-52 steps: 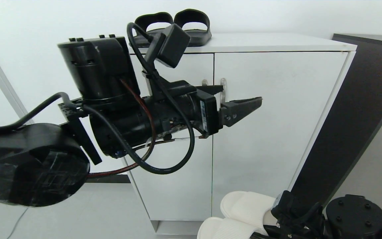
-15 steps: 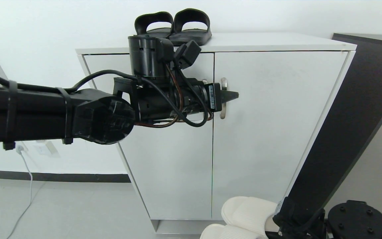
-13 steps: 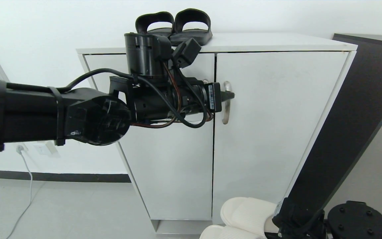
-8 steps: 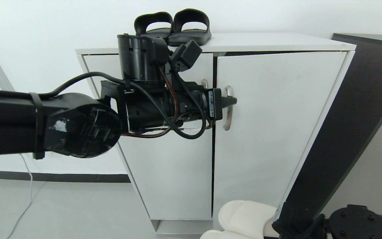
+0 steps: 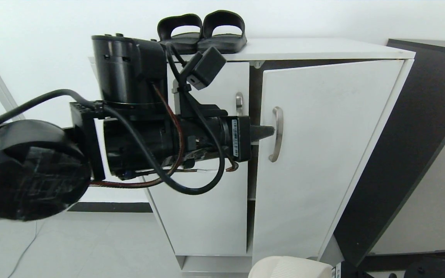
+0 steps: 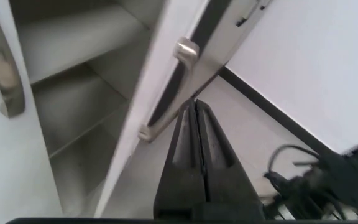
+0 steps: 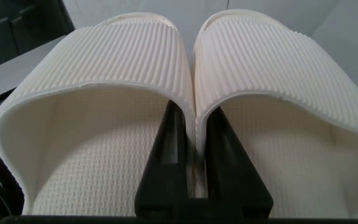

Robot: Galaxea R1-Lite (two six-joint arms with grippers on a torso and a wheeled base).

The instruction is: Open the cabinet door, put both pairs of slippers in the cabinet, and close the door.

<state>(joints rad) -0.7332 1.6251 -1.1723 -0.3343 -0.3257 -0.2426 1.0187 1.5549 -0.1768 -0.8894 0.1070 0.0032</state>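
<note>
Two fingers of the left hand (image 5: 264,131) are pressed together, and their tip is just beside the handle (image 5: 277,133) of the right cabinet door (image 5: 323,162), which stands ajar; I cannot tell if they touch it. The black slippers (image 5: 224,45) lie on the cabinet (image 5: 323,49) top, above this hand and behind it. The right hand (image 7: 195,115) is clamped on the white slippers (image 7: 104,93): one finger is inside each slipper, with their inner walls pinched between.

wall (image 5: 33,38): white | baseboard (image 5: 110,207): dark | floor (image 5: 91,247): grey | right panel (image 5: 419,135): dark
</note>
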